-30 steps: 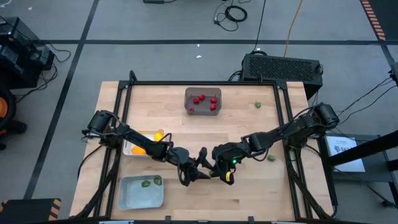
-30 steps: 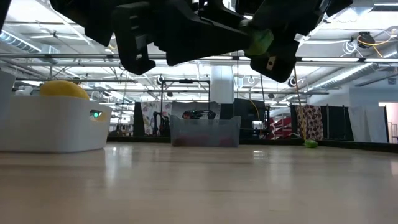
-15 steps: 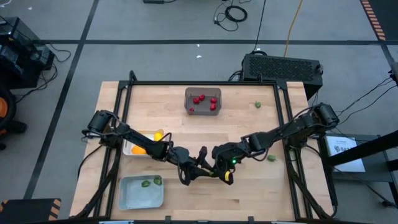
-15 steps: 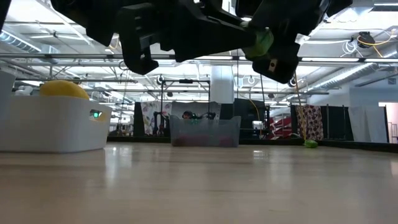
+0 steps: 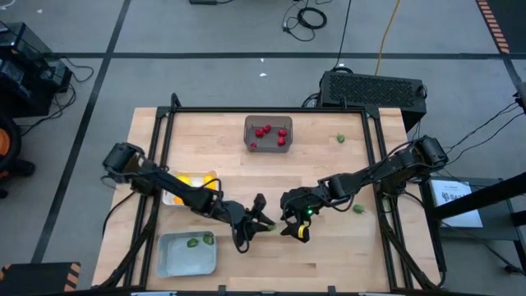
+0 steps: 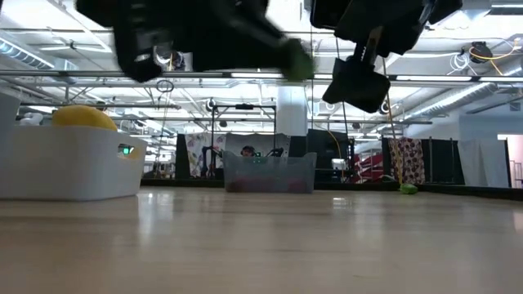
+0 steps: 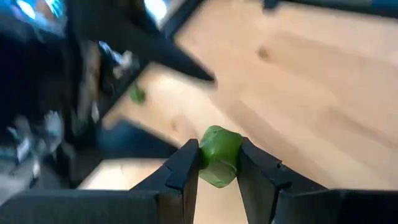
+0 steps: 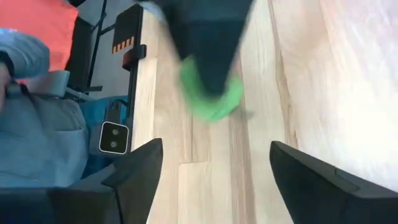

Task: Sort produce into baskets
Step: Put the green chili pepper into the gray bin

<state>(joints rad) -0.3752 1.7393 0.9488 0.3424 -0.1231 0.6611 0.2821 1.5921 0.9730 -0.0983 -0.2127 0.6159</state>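
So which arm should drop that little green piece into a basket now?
The left one, probably. The left gripper is shut on the small green produce piece, and the light grey-blue tray holding other green pieces lies on its side. The right gripper is open and empty.

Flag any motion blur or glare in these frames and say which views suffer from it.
Low view: the left gripper is smeared by motion, bright ceiling lights behind. Left wrist view: background streaked, the green piece between its fingers sharp. Right wrist view: the green piece and dark finger ahead are blurred. High view: evenly lit, baskets crisp.
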